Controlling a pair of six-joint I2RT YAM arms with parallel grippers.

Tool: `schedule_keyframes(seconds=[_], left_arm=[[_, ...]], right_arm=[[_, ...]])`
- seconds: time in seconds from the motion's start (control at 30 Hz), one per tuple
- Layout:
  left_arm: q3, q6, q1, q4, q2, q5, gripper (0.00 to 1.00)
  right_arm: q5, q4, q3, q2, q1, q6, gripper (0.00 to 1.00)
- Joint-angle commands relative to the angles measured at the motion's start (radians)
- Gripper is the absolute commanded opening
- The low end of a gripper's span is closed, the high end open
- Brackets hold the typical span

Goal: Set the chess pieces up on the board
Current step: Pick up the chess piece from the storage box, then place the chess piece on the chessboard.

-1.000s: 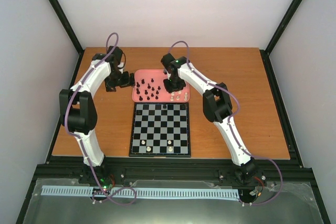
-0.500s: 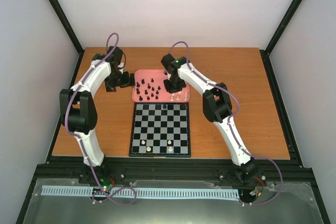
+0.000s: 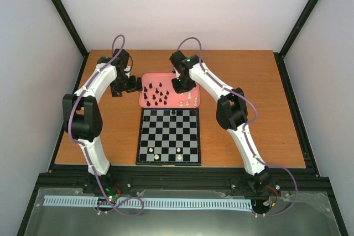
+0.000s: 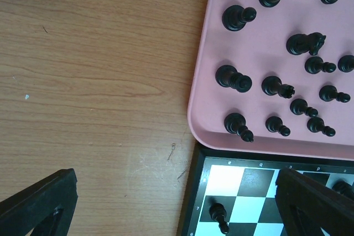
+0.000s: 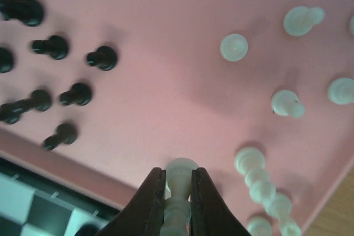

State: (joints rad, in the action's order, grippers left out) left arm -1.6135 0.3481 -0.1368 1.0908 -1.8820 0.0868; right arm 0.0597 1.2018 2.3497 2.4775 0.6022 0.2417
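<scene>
orange-brown wooden tabletop (image 3: 249,109), boxed in by plain pale walls (image 3: 188,9) and black frame posts (image 3: 61,12). near the middle, flat square chessboard with black and pale checks (image 3: 169,136); just beside its 12 o'clock edge, pink rounded rectangular tray (image 3: 142,103).

from above, too small to tell one figure from another. black chess pieces (image 3: 157,95) cluster toward 9 o'clock of the tray. a few cream-white chess pieces (image 3: 189,99) stand toward 4 o'clock, partly hidden under the right gripper (image 3: 181,85). on the board, three dark pieces near the 12 o'clock edge and four pale pieces (image 3: 157,157) in the two rows nearest 6 o'clock. in both wrist views, tray and board cut off by the frame; board corner blurred in the right one.

right gripper: clenched on one cream-white pawn-like piece (image 5: 181,165) near the tray's rim, round base showing past the fingers (image 5: 152,197), stem hidden between them. cannot tell whether lifted or standing. other pale pieces at 1 to 4 o'clock of it, black ones at 9 to 10 o'clock.

left gripper (image 4: 177,203): released, spread wide, grasping nothing, over bare wood and the board's corner, tray at 1 o'clock.
</scene>
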Motion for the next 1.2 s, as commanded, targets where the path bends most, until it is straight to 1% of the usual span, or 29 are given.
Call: schedule_keyframes(seconds=[0.0,0.07,0.17,0.27,0.4,0.43,0.5,0.63,0.73,1.07,1.17], left_arm=[[0.009,0.016,-0.001,-0.007,0.039,0.002,1.00],[0.011,0.017,-0.001,-0.006,0.041,0.004,1.00],[0.015,0.019,-0.001,-0.007,0.049,0.000,1.00],[0.021,0.023,-0.002,-0.014,0.049,0.000,1.00],[0.029,0.027,-0.002,-0.018,0.052,-0.007,1.00],[0.031,0.028,-0.001,-0.020,0.057,-0.011,1.00],[0.040,0.030,-0.001,-0.026,0.068,-0.021,1.00],[0.063,0.032,-0.001,-0.035,0.090,-0.029,1.00],[0.082,0.031,-0.001,-0.041,0.110,-0.037,1.00],[0.127,0.034,-0.001,-0.061,0.144,-0.040,1.00],[0.129,0.033,-0.001,-0.065,0.152,-0.042,1.00]], right_arm=[[0.005,0.053,0.006,-0.145,0.040,-0.038,0.03],[0.007,0.067,-0.036,-0.196,0.066,-0.047,0.03],[0.019,0.052,-0.146,-0.297,0.113,-0.047,0.03],[0.029,0.013,-0.312,-0.412,0.174,-0.040,0.03],[0.057,-0.104,-0.559,-0.571,0.256,-0.011,0.03],[0.067,-0.125,-0.623,-0.593,0.275,-0.002,0.03],[0.071,-0.158,-0.688,-0.621,0.328,0.005,0.03],[0.044,-0.207,-0.755,-0.636,0.431,0.004,0.03],[0.038,-0.225,-0.775,-0.624,0.481,0.011,0.03],[0.053,-0.276,-0.871,-0.622,0.575,0.062,0.03],[0.064,-0.300,-0.898,-0.625,0.587,0.074,0.03]])
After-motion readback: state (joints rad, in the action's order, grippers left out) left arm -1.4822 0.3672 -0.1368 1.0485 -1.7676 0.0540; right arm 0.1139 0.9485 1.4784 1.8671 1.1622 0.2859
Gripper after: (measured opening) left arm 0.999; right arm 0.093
